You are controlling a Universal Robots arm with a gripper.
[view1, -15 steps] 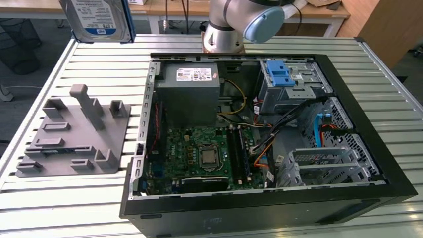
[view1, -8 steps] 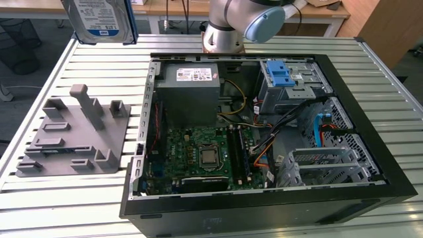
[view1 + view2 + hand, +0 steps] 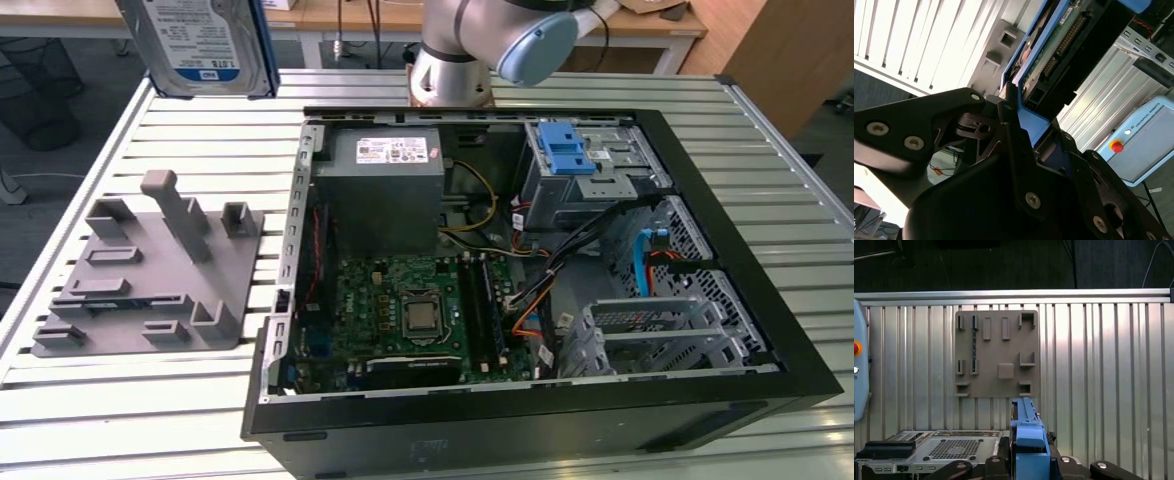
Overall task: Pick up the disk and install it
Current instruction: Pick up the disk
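The slatted metal table (image 3: 160, 130) stands over a dark floor (image 3: 67, 160). On it lies the open computer case (image 3: 534, 425); beside the case, on the exterior view's left, I see the grey fixture (image 3: 147, 290). The disk (image 3: 200, 45) is in the air beyond the case's far corner on that side, upright, long axis vertical, label toward the camera. The gripper (image 3: 1035, 122) is clenched on one end of its blue frame (image 3: 1029, 440), and the disk reaches from the fingers (image 3: 1011, 130) down toward the table.
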